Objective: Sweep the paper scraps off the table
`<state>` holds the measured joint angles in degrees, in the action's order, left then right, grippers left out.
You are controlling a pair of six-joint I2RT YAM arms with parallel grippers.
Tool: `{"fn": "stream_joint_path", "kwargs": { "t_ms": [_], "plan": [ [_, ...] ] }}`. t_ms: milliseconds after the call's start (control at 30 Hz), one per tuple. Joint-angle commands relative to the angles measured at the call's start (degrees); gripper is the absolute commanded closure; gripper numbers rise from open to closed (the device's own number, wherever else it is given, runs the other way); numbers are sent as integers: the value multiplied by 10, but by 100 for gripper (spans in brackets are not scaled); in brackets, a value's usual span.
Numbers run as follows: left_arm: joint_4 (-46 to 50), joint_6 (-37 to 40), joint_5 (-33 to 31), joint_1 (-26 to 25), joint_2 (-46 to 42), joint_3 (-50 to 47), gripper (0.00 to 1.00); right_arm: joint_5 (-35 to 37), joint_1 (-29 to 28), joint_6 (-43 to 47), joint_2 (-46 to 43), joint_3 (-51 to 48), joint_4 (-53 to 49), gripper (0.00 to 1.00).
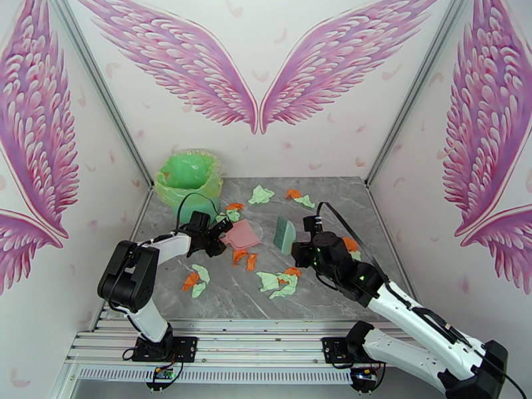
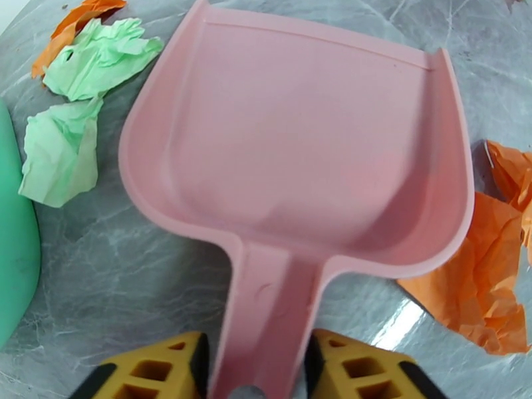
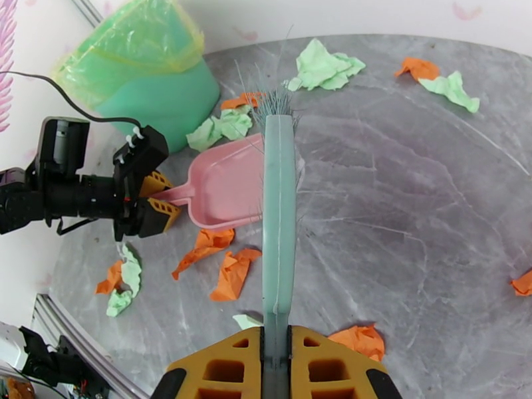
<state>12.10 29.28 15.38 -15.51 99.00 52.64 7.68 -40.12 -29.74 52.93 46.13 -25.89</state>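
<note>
Orange and pale green, feather-light and limp by the look, better swept than pinched: finds paper scraps (image 2: 63,154) on table (image 2: 120,274) either side of left pincer (image 2: 259,374), clamped on pink dustpan (image 2: 299,147) handle, and ahead of right pincer (image 3: 276,367), shut on brush (image 3: 278,194).

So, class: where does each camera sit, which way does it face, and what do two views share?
Top external: above and behind the bases, looking down on the table; left arm and right arm show.
Left wrist: on the left arm, looking past the left gripper at the pink dustpan.
Right wrist: on the right arm, looking past the right gripper along the brush towards the green bin.
Shared: both wrist views show the pink dustpan.
</note>
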Motion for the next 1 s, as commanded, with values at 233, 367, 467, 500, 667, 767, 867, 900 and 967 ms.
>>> {"fn": "stream_joint_path", "kwargs": {
  "t_ms": [233, 367, 467, 500, 667, 767, 867, 900, 967],
  "plan": [
    [-19, -8, 3, -10, -14, -2, 73, -4, 5, -10, -16, -3, 9, 100],
    [-22, -17, 21, -13, -27, -7, 75, -2, 5, -11, -26, -2, -1, 100],
    [-16, -18, 13, -25, -40, -10, 76, 0, 5, -14, -35, -7, -4, 100],
    [-13, -17, 7, -31, -45, -10, 77, 0, 5, -14, -37, -9, -6, 100],
    [4, -20, -13, -59, -82, -8, 79, 2, 5, -19, -45, -16, -8, 100],
    [6, -31, -31, -76, -112, -10, 84, 7, 5, -20, -48, -16, -17, 100],
    [30, -48, -55, -91, -131, 4, 92, 22, 6, -16, -53, -9, -35, 100],
    [46, -54, -66, -93, -134, 14, 95, 29, 6, -15, -56, -4, -45, 100],
    [77, -64, -90, -96, -139, 33, 100, 42, 11, -15, -64, 7, -71, 100]
  ]
}}
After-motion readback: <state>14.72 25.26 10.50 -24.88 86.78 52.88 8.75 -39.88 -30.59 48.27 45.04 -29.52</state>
